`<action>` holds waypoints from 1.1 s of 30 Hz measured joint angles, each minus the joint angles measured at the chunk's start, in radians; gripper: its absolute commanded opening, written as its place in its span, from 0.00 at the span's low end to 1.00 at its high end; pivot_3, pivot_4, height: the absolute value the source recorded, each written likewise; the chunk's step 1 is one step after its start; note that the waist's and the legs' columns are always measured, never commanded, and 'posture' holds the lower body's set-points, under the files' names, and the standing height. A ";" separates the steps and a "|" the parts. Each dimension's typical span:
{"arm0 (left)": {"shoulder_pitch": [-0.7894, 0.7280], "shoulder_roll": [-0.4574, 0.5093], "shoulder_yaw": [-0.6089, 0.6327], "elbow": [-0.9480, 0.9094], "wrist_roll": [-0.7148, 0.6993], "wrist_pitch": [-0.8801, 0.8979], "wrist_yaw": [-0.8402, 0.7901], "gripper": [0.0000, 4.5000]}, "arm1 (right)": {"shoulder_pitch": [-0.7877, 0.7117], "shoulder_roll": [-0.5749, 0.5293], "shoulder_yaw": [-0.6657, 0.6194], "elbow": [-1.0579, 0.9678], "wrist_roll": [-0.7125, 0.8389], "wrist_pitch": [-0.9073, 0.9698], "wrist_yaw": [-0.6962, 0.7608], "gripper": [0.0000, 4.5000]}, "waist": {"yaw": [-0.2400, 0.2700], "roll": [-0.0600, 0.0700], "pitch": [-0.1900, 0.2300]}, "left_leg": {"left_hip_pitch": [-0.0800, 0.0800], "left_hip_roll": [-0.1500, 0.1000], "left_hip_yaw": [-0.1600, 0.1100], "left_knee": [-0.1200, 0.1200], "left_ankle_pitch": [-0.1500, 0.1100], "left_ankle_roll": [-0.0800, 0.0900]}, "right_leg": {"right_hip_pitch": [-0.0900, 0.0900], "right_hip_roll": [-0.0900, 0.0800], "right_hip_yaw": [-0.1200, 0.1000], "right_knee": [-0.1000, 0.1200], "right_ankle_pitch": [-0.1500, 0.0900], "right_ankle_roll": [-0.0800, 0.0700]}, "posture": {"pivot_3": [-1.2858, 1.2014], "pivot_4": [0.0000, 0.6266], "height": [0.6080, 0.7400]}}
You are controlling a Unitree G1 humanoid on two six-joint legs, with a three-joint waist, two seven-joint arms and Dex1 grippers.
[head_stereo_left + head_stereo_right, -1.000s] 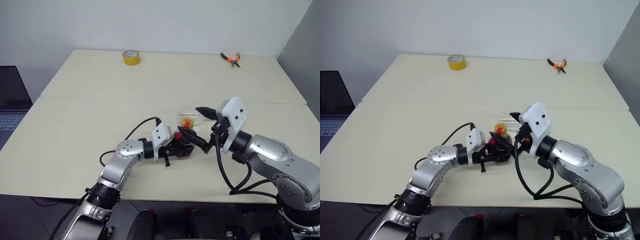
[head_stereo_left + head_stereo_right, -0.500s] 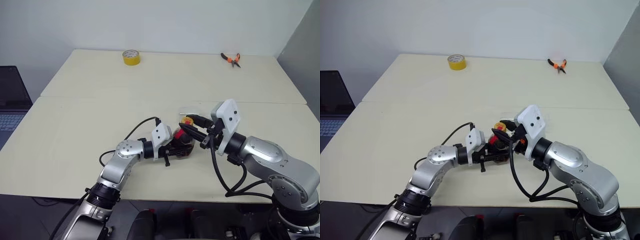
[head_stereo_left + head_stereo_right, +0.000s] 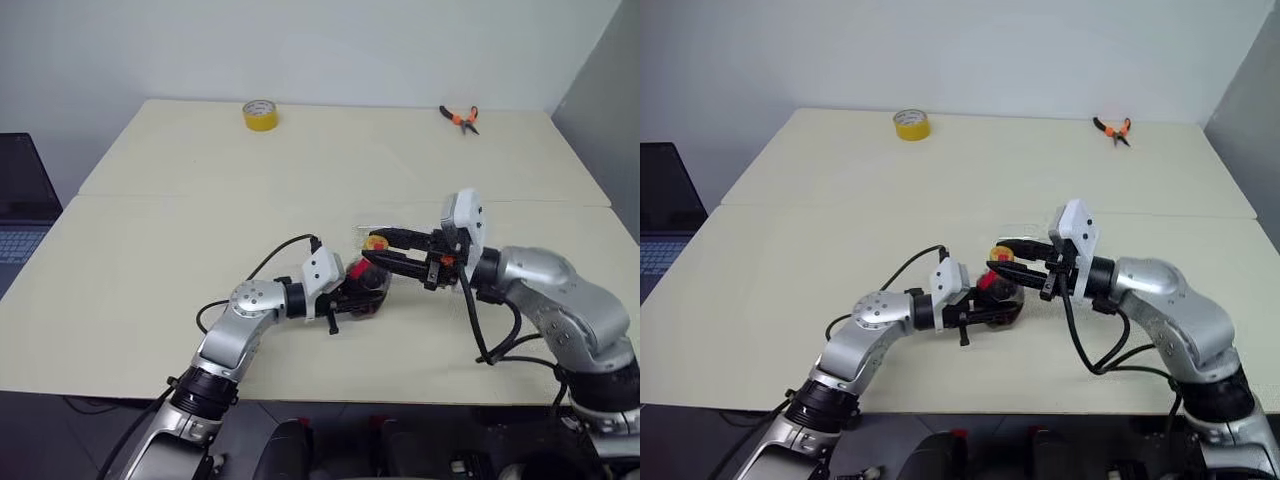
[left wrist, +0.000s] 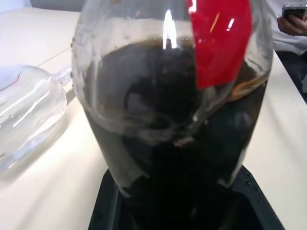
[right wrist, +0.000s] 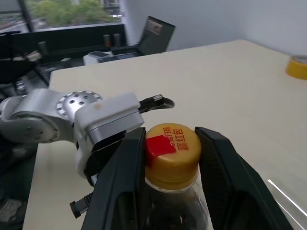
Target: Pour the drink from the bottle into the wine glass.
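Nearest the robot, the left claw (image 3: 362,297) is pinched on the body of the bottle (image 3: 367,280), which stands on the pale surface (image 3: 150,270) near its front middle; from the head views the claw and its white wrist housing cover most of the bottle, so little more than the red label strip and the cap can be made out there. The left wrist view is pressed right up against the bottle: the drink (image 4: 172,158) is a dark brown-red liquid that fills the bulbous lower part up to a line just under the shoulder, with the red label (image 4: 219,40) hanging over the clear wall above it, and the bottle's top is cut off by the frame. Just above, the right claw (image 5: 171,151) reaches in level from the robot's right, its two black fingers (image 5: 122,177) closed on either side of the orange-yellow cap (image 5: 171,148), touching it. Just beyond the bottle, the wine glass (image 4: 26,112) lies on its side on the surface, bowl towards the bottle; it is hard to pick out in the head views and looks empty. Well apart at the far edge sit a yellow tape roll (image 3: 261,114) to the left and orange-handled pliers (image 3: 460,118) to the right.
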 measured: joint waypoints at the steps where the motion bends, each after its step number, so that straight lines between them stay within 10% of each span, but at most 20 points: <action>1: 0.002 0.004 0.001 0.000 0.000 0.000 0.000 0.22 | -0.023 -0.003 0.015 0.041 -0.016 -0.028 0.044 0.28 | -0.001 0.000 0.000 | 0.000 0.000 0.000 0.000 0.000 0.000 | 0.000 0.000 0.000 0.000 0.000 0.000 | 0.52 0.24 1.00; 8: 0.008 0.026 0.018 0.000 0.005 0.012 0.009 0.22 | -0.172 0.015 0.101 0.276 -0.093 -0.160 0.249 0.28 | -0.001 0.000 0.001 | 0.000 0.000 0.000 0.001 0.000 0.000 | 0.000 -0.001 0.000 0.000 0.000 0.000 | 0.52 0.24 1.00; 17: 0.025 0.025 0.011 -0.017 0.004 0.011 0.001 0.22 | -0.035 -0.022 0.001 0.114 -0.065 -0.043 0.163 0.98 | 0.012 0.001 0.001 | -0.002 -0.001 -0.001 0.002 0.000 0.000 | 0.000 -0.003 -0.001 0.000 0.000 0.000 | 0.52 0.24 1.00; 24: 0.011 0.011 0.015 -0.006 0.005 -0.011 0.007 0.22 | 0.151 0.029 -0.179 -0.232 0.091 0.119 -0.098 0.98 | 0.009 0.001 0.001 | -0.002 0.000 -0.002 0.001 0.000 0.000 | 0.000 -0.002 -0.002 0.001 0.000 0.000 | 0.52 0.24 1.00; 33: -0.013 -0.012 0.016 0.051 0.019 -0.036 0.024 0.22 | 0.167 0.258 -0.049 -0.341 -0.105 0.100 -0.476 0.98 | 0.006 0.001 0.001 | -0.001 -0.001 0.000 0.001 0.000 -0.001 | 0.000 -0.002 0.000 0.001 0.000 0.000 | 0.52 0.24 1.00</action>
